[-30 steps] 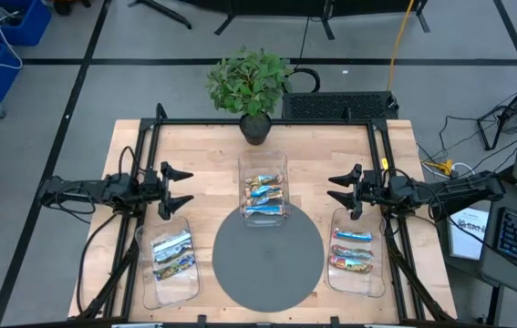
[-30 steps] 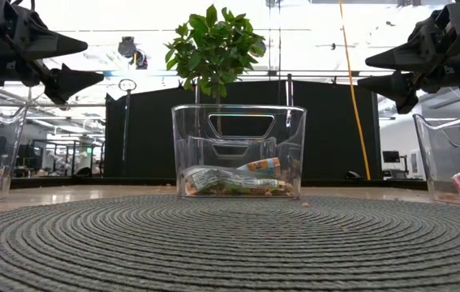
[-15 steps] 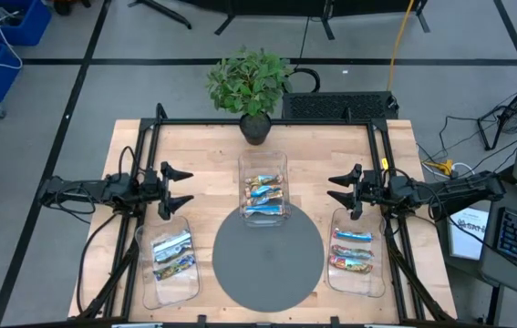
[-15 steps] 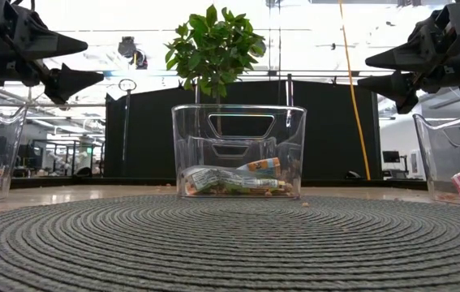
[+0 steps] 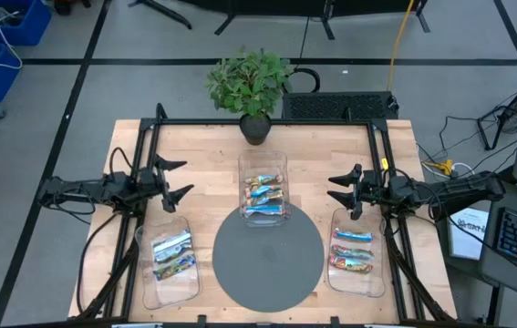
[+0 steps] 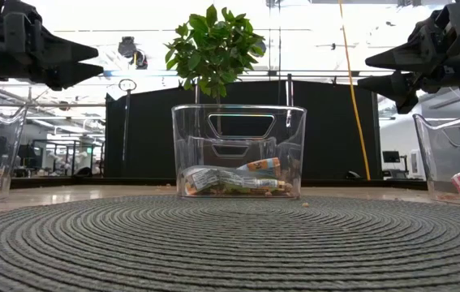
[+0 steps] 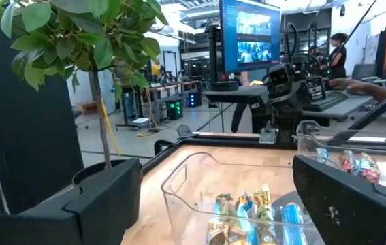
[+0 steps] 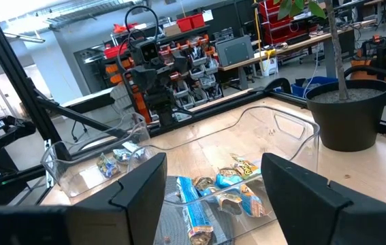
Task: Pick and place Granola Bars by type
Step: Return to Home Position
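Observation:
Granola bars lie in three clear trays. The centre tray holds several blue and gold bars. The left tray holds silver-white bars. The right tray holds blue and red bars. My left gripper hangs open above the table, left of the centre tray. My right gripper hangs open to the tray's right. Neither holds anything.
A round grey woven mat lies at the table's near middle, between the side trays. A potted plant stands at the far edge behind the centre tray. A black frame runs around the tabletop. Bare wood shows beside the centre tray.
My left gripper has shifted slightly toward the table's far edge, risen a little and turned about its own axis. The right gripper and all the bars have stayed where they were.

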